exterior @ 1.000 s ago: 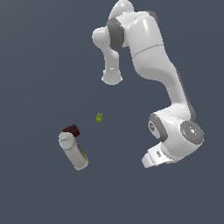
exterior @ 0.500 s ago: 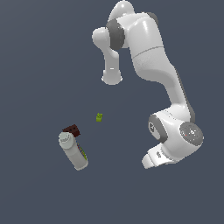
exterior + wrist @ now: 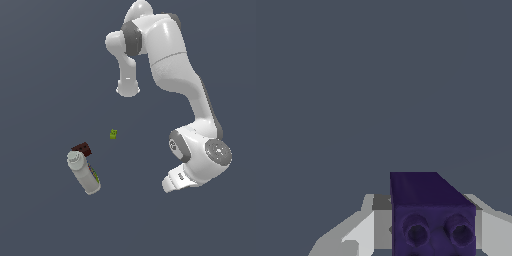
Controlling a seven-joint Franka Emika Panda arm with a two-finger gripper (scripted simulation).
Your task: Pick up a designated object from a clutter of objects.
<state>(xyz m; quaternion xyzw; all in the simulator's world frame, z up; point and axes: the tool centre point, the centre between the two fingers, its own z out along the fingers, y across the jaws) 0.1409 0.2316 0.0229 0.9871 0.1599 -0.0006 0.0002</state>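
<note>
In the wrist view the tiny dark purple cube [image 3: 431,215], with two round studs on its near face, sits between my gripper's [image 3: 428,236] light grey fingers [image 3: 358,235], which are shut on it. In the exterior view the arm's hand [image 3: 128,89] is held up, well away from the clutter; the fingers and the cube are hidden there. The white bottle with a yellow-green label [image 3: 84,173] stands on the floor, touching the dark red-brown block [image 3: 82,149]. The tiny yellow-green piece [image 3: 113,134] lies apart from them, toward the hand.
The arm's white base [image 3: 200,160] stands at the exterior view's top centre. The floor is a plain dark grey-blue surface. Only that floor shows behind the cube in the wrist view.
</note>
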